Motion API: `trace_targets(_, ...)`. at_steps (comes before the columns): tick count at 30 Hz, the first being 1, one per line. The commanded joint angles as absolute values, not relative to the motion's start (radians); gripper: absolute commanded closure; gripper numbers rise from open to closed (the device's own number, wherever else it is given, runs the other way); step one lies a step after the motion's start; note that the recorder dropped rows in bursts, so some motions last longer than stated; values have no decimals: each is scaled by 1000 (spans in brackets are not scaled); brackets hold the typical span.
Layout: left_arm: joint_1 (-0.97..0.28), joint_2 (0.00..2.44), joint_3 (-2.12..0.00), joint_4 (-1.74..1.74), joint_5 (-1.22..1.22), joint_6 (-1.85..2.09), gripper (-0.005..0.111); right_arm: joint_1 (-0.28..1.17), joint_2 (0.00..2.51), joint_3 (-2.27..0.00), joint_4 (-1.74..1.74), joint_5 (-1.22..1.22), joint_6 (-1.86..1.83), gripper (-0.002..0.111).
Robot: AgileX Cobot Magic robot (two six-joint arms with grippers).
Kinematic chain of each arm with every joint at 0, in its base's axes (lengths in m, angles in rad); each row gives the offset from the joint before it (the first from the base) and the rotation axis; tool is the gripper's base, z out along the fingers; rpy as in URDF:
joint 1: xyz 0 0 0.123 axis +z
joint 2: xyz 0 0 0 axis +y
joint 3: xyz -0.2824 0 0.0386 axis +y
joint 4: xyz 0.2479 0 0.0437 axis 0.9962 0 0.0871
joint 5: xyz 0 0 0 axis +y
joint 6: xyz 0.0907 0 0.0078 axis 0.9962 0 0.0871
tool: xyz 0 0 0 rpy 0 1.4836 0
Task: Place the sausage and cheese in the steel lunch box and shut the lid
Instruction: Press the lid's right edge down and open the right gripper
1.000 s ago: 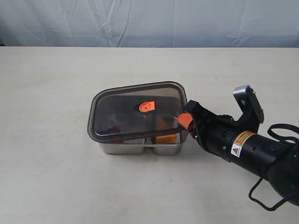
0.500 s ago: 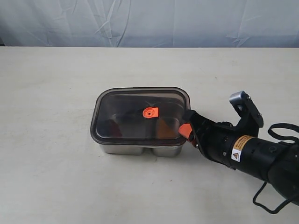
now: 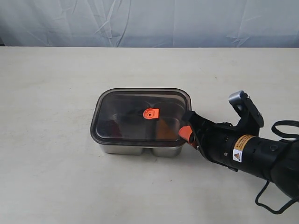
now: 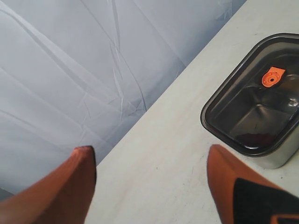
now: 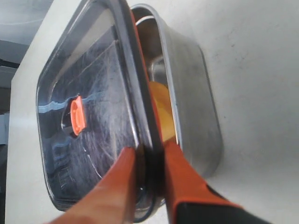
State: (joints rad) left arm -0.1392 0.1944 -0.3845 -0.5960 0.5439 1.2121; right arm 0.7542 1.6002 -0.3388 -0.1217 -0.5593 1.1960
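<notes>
- One pale table (image 3: 56, 177) is seen beneath everything.
- The steel lunch box (image 3: 140, 150) is set near the table's middle.
- The lid (image 3: 126, 116) is laid over the box, its right-hand edge lifted slightly off the rim.
- The right gripper (image 5: 148, 151) is closed narrowly on that edge, which is pinched between its orange fingers.
- The left gripper (image 4: 150, 154) is spread wide with nothing in it, apart from the box.
- The cheese (image 5: 161, 112) is seen in the right compartment.
- The sausage (image 3: 111, 125) is dimly made out through the lid, in the left compartment.
</notes>
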Motion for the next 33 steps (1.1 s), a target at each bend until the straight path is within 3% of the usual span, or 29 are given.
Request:
trace_targets(1, -143, 187, -387, -611, 539, 1206, 43, 758, 1599, -334, -153, -471, 1182, 109)
trace_targets(29, -143, 187, -387, -611, 539, 1206, 43, 758, 1599, -334, -160, -477, 1182, 108)
trace_targets(33, -143, 187, -387, -611, 539, 1206, 43, 758, 1599, -334, -160, -477, 1182, 87)
